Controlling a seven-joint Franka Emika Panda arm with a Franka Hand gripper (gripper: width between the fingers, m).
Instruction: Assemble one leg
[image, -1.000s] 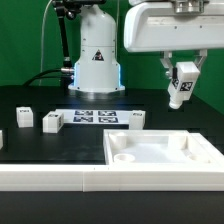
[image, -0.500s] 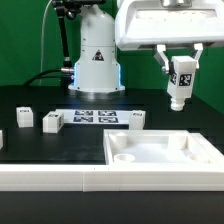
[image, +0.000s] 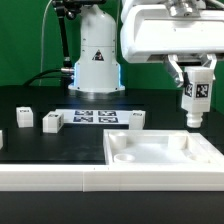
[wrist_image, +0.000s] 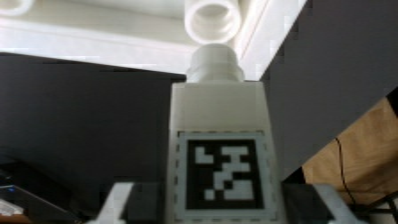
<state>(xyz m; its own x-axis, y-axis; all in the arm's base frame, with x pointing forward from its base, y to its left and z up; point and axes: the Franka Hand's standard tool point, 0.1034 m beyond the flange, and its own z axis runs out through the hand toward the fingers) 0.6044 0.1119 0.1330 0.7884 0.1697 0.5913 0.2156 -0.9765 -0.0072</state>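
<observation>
My gripper (image: 196, 72) is shut on a leg (image: 195, 98), a white square post with a black-and-white tag on its side. It hangs upright in the air above the far right corner of the large white square panel (image: 160, 160). In the wrist view the leg (wrist_image: 222, 130) fills the middle, held between my two fingers (wrist_image: 128, 200), its round peg end pointing toward a round corner socket (wrist_image: 212, 18) of the panel.
Three more white legs (image: 24, 119), (image: 52, 122), (image: 136, 119) lie on the black table at the exterior view's left and middle. The marker board (image: 95, 117) lies behind them. The robot base (image: 96, 60) stands at the back.
My gripper has carried the leg toward the exterior view's right. The leg has turned from tilted to upright.
</observation>
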